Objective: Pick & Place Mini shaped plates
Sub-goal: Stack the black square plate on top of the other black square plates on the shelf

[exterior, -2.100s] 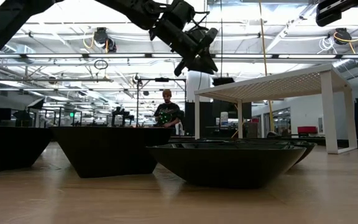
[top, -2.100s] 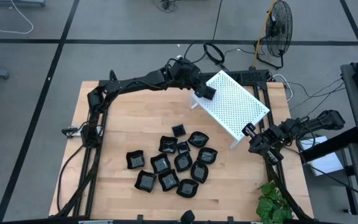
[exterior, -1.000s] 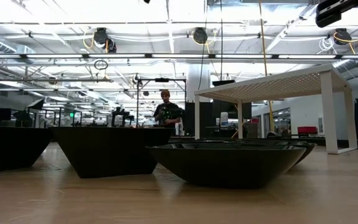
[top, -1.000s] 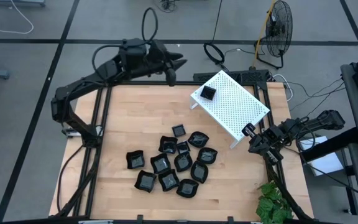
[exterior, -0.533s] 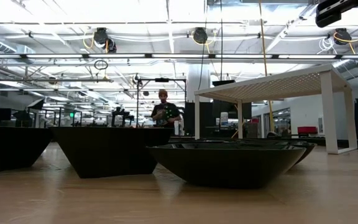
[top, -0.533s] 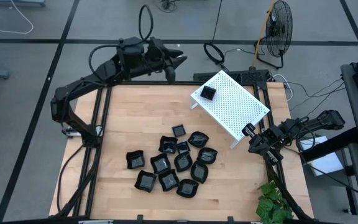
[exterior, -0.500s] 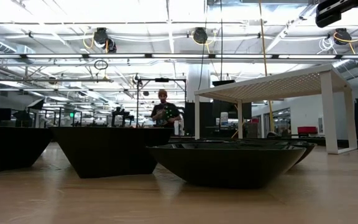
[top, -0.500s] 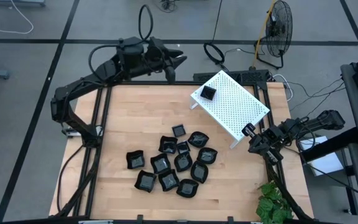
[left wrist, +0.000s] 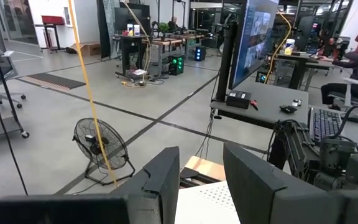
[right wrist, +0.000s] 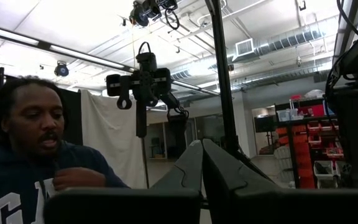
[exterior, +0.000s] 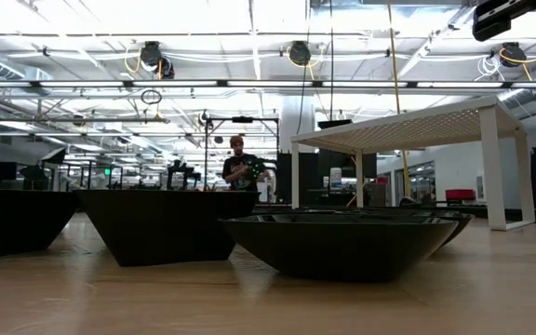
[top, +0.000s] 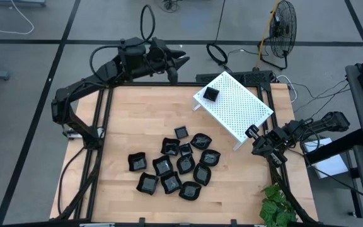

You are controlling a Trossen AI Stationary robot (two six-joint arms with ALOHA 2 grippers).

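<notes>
One small black plate (top: 211, 94) sits on the white rack (top: 244, 116), the other plates (top: 175, 165) clustered mid-table; the left gripper (top: 174, 74), empty and partly open above the far edge, should descend squarely over one plate's rim.

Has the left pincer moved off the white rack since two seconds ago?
Yes. The left pincer, empty and part open, has pulled back from above the white rack to beyond the table's far edge, leaving one small black dish on the rack.
</notes>
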